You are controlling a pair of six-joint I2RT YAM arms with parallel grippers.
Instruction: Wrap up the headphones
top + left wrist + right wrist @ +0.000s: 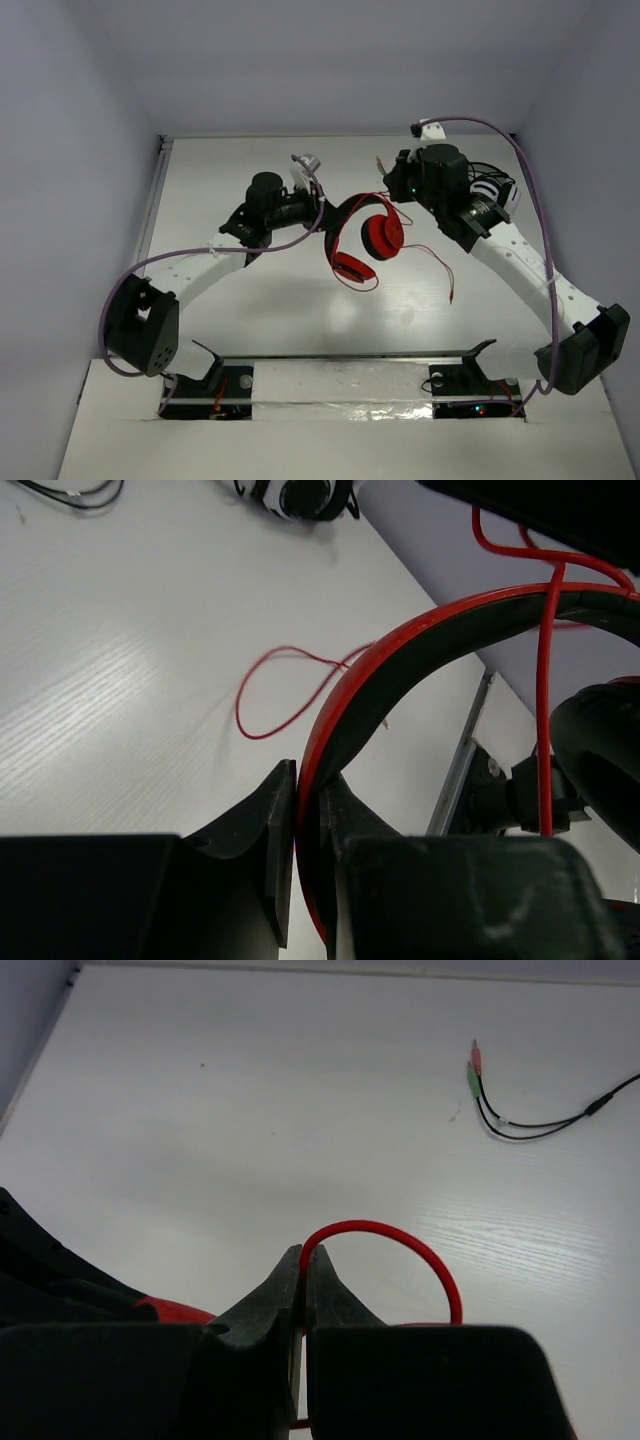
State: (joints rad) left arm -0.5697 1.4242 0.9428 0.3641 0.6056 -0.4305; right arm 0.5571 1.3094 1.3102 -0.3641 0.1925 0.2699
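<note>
- One pair of red headphones [381, 235] hangs in the air over the middle of the worktop [250, 310], between the two arms; both of its round ear cups show from above, one facing up and the other lower and to the left
- Two tools, each pinching a different part of that one pair
- Left tool [306, 780]: its two fingers are pressed onto the red-and-black headband [420, 640] with the band's edge between them; the band arches up and away to the right in the left wrist view
- Right tool [303, 1257]: its two fingers are pressed together on the thin red cable [405, 1237]; one loop of cable rises from the fingertips and curves down to the right
- One red cable in all; from above it trails from the ear cups to the right, and its free end lies on the worktop; the left wrist view shows one more loop of it lying flat
- One white-and-black headset [300, 495] lies at the far right, behind the right arm; its dark lead [540, 1122] ends in two plugs [473, 1068], one pink and one green, well apart from the red pair
</note>
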